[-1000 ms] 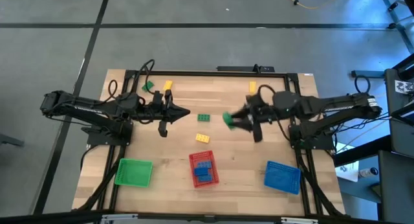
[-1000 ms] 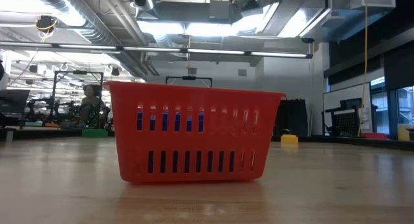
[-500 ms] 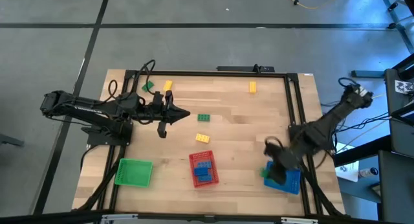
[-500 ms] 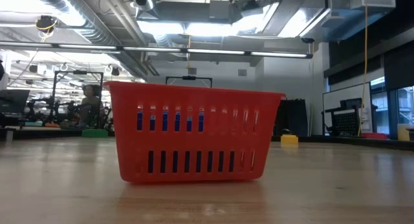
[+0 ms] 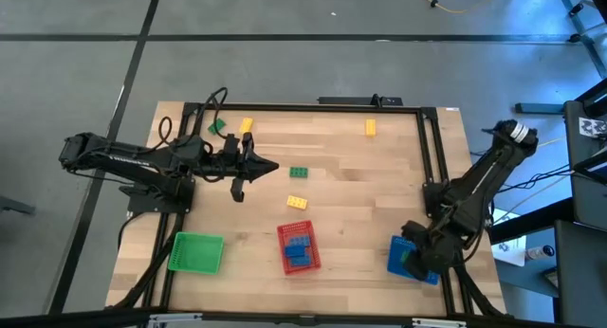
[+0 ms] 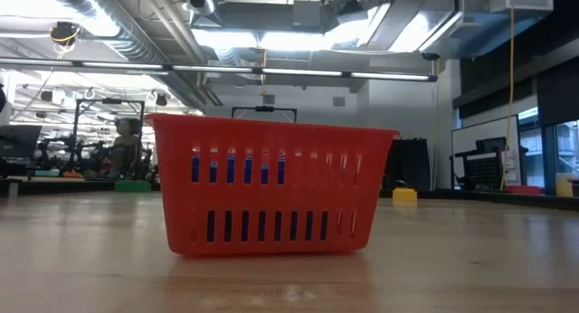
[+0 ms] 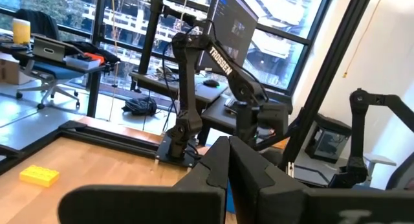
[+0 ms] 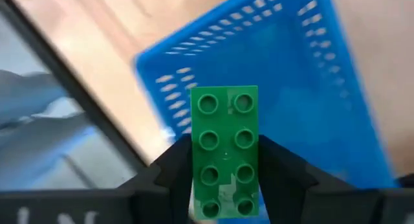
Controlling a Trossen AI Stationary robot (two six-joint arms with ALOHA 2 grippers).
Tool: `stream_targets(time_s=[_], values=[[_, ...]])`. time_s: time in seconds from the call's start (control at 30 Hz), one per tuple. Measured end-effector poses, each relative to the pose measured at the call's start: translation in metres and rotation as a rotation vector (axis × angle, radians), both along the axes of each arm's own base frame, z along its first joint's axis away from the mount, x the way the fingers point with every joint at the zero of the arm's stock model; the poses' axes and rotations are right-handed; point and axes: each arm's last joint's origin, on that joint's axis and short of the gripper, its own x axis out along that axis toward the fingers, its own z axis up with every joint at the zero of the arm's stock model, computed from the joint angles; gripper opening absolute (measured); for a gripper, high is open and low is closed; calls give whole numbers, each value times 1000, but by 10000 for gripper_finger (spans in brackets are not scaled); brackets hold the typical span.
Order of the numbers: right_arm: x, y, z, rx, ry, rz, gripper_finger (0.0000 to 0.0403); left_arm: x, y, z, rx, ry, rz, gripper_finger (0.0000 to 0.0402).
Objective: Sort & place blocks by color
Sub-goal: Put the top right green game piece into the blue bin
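Green block (image 8: 226, 151), lower end between fingers (image 8: 173, 173)

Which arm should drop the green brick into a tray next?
Right. The right gripper is shut on the green brick, held over the blue tray. The left gripper is shut, empty, at mid-table, far from it. Note: the green tray sits across the table.
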Motion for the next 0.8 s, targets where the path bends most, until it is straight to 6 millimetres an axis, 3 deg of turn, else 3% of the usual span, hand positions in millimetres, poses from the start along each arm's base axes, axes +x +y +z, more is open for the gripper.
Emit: stream_targets(time_s=[0.3, 0.8], values=[[-2, -3, -34, -160, 27, 197, 141, 0, 0, 0, -1, 0, 6, 0], [5, 2, -51, -259, -38, 231, 144, 0, 1, 0, -5, -1, 30, 0]])
